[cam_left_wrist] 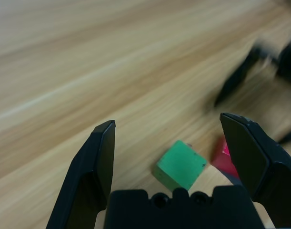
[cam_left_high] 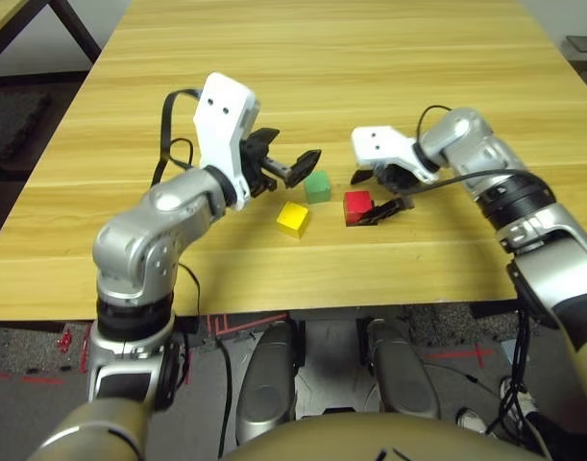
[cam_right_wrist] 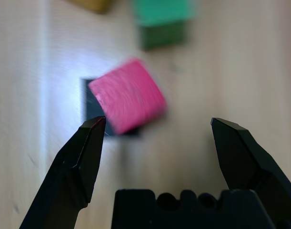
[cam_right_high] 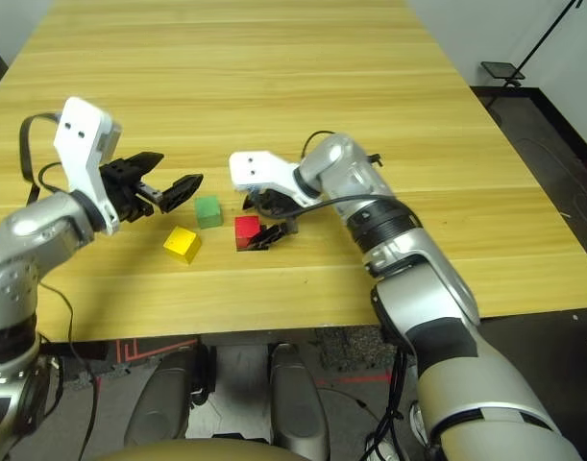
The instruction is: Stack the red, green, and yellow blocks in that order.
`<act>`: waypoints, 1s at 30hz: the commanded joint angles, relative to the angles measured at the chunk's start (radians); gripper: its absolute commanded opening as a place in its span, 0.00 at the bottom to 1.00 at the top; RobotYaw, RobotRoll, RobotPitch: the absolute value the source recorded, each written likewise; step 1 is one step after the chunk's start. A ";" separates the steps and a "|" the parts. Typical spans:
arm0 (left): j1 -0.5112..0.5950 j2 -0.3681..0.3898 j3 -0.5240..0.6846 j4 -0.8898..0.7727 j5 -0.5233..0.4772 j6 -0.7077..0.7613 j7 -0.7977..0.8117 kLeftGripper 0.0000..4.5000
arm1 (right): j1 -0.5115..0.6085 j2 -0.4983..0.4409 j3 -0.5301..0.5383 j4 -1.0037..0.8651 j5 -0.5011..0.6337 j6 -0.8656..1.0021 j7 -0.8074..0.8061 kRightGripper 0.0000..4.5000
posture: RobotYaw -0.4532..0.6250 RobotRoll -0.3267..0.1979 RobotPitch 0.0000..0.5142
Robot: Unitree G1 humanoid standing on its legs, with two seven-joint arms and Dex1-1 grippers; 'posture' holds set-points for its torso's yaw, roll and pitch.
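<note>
The red block (cam_left_high: 358, 205) sits on the table, partly over a flat black square patch (cam_right_wrist: 89, 94). The green block (cam_left_high: 317, 186) lies just left of it and slightly farther back. The yellow block (cam_left_high: 293, 218) lies in front of the green one, to the left. All three rest on the wood, apart from each other. My left gripper (cam_left_high: 288, 158) hovers open just left of and above the green block (cam_left_wrist: 181, 164). My right gripper (cam_left_high: 378, 192) is open close to the right of the red block (cam_right_wrist: 128, 100), with nothing between its fingers.
The wooden table (cam_left_high: 322, 67) stretches far back behind the blocks. Its front edge (cam_left_high: 274, 309) runs close below the yellow block. Dark floor shows past the table's left and right sides.
</note>
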 commanded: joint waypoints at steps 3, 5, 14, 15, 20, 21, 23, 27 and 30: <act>-0.081 -0.040 -0.031 0.143 0.048 0.131 0.038 1.00 | 0.024 -0.077 -0.085 -0.013 0.026 0.066 -0.028 0.99 | 0.78 0.34 0.21; -0.090 -0.040 -0.047 0.173 0.062 0.149 0.037 1.00 | 0.056 -0.080 -0.105 -0.045 0.035 0.093 -0.048 0.99 | 0.76 0.37 0.21; -0.084 0.232 -0.321 0.244 0.150 -0.318 -0.418 1.00 | 0.259 -0.093 -0.162 -0.350 0.140 0.285 -0.097 0.99 | 0.71 0.43 0.19; -0.086 0.253 -0.340 0.258 0.161 -0.397 -0.490 1.00 | 0.270 -0.097 -0.164 -0.368 0.152 0.296 -0.096 0.99 | 0.71 0.43 0.19; -0.095 0.278 -0.372 0.354 0.238 -0.604 -0.643 1.00 | 0.289 -0.133 -0.167 -0.403 0.180 0.322 -0.091 0.99 | 0.71 0.42 0.18; -0.095 0.282 -0.385 0.371 0.257 -0.645 -0.675 1.00 | 0.287 -0.142 -0.168 -0.400 0.184 0.319 -0.086 0.99 | 0.71 0.42 0.17; -0.089 0.276 -0.404 0.409 0.287 -0.700 -0.720 1.00 | 0.273 -0.165 -0.182 -0.383 0.199 0.309 -0.067 0.99 | 0.71 0.41 0.17; -0.082 0.236 -0.419 0.484 0.329 -0.744 -0.749 1.00 | 0.246 -0.197 -0.210 -0.366 0.230 0.331 -0.062 0.99 | 0.69 0.40 0.17; -0.116 0.193 -0.423 0.578 0.360 -0.774 -0.768 1.00 | 0.249 -0.214 -0.216 -0.362 0.230 0.333 -0.079 0.99 | 0.67 0.40 0.18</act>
